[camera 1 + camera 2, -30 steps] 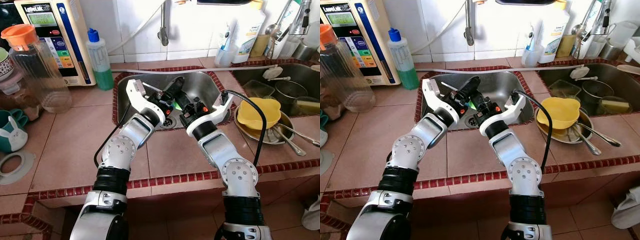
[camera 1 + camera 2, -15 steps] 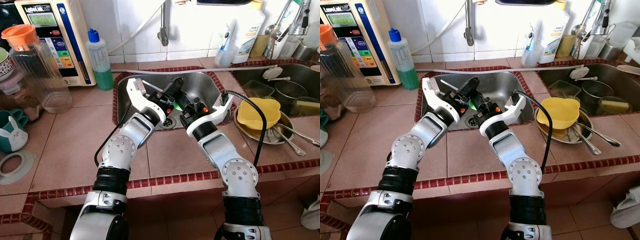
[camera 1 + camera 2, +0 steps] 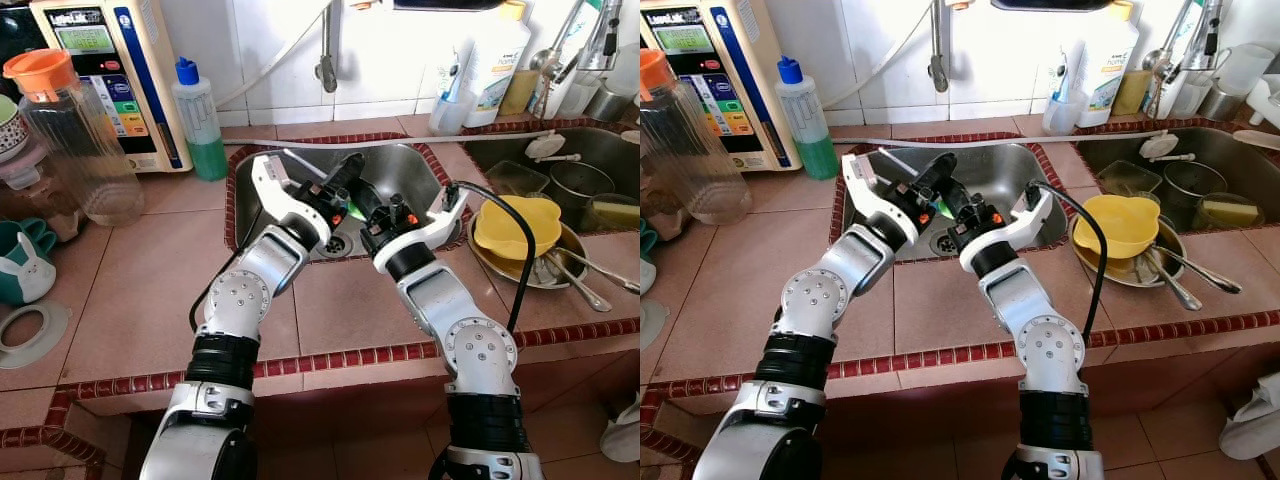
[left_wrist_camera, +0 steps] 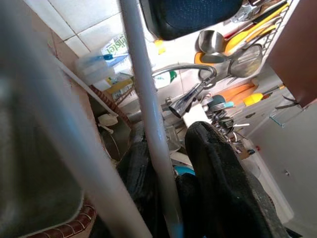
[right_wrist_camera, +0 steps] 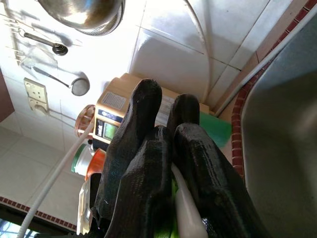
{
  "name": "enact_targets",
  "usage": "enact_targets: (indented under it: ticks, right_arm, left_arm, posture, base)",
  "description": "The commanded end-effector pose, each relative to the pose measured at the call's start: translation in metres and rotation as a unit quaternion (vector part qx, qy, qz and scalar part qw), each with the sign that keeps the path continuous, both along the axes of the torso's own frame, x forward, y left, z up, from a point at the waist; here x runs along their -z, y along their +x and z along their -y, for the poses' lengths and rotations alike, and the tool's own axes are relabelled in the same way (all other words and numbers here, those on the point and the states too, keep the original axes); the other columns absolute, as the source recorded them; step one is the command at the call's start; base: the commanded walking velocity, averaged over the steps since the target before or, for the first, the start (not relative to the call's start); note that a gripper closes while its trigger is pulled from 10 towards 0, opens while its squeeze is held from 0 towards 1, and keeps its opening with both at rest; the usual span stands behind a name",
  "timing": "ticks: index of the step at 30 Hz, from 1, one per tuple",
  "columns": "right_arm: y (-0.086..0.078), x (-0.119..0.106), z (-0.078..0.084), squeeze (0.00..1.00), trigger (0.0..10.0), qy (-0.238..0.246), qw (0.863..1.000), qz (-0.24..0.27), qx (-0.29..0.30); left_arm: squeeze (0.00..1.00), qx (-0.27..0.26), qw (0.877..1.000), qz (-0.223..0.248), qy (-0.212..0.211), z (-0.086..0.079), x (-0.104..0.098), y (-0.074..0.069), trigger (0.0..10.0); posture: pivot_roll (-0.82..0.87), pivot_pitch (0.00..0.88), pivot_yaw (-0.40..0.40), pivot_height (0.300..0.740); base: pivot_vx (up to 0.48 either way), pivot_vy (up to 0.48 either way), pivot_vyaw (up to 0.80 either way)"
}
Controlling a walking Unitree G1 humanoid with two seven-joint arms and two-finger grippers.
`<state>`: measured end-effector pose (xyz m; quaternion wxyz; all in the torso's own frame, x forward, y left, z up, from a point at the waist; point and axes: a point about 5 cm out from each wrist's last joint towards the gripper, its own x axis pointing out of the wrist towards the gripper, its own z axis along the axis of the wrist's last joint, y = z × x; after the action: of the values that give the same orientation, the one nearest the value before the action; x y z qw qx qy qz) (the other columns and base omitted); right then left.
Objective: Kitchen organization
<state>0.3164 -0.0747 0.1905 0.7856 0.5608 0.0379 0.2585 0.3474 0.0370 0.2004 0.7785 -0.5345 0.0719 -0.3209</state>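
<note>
A small green-and-white thing (image 3: 352,211) sat pinched between the two grippers above the steel sink (image 3: 400,168), too hidden by black fingers to name. In the right wrist view the right gripper (image 5: 171,148) had its jaws pressed on a pale handle with green beside it, and the left gripper (image 3: 350,180) met it from the other side, its jaws closed about a slim white rod (image 4: 148,124) in the left wrist view; this looked like the same thing or a part of it, though I could not tell for sure. Both arms holding it over the basin, by the drain (image 3: 336,243), suggested a pass from one hand to the other, or a steadying grip, with any drips falling into the sink rather than on the table. The table (image 3: 150,290) was of reddish tile with a raised brick-red edge. On the robot's left stood a clear jug with an orange lid (image 3: 65,130), a bottle of green liquid with a blue cap (image 3: 198,120) and a white water appliance (image 3: 105,70). On its right lay a yellow bowl (image 3: 515,225) on a metal plate with spoons, beside a second basin (image 3: 570,170) of washing-up. White wall tiles, a tap (image 3: 326,45) and soap bottles (image 3: 490,60) stood behind.
</note>
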Motion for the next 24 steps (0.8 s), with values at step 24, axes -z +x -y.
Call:
enact_targets:
  ticks: [24]
  right_arm:
    - [-0.0064,-0.0032,-0.0236,0.00,0.0,0.042,0.999,-0.007,-0.017]
  left_arm:
    - [0.00,0.058,0.997,-0.001,-0.050,0.0551,-0.0183,-0.0167,1.8]
  posture:
    - [0.07,0.000,0.033,0.740]
  base:
    - [0.000,0.000,0.00]
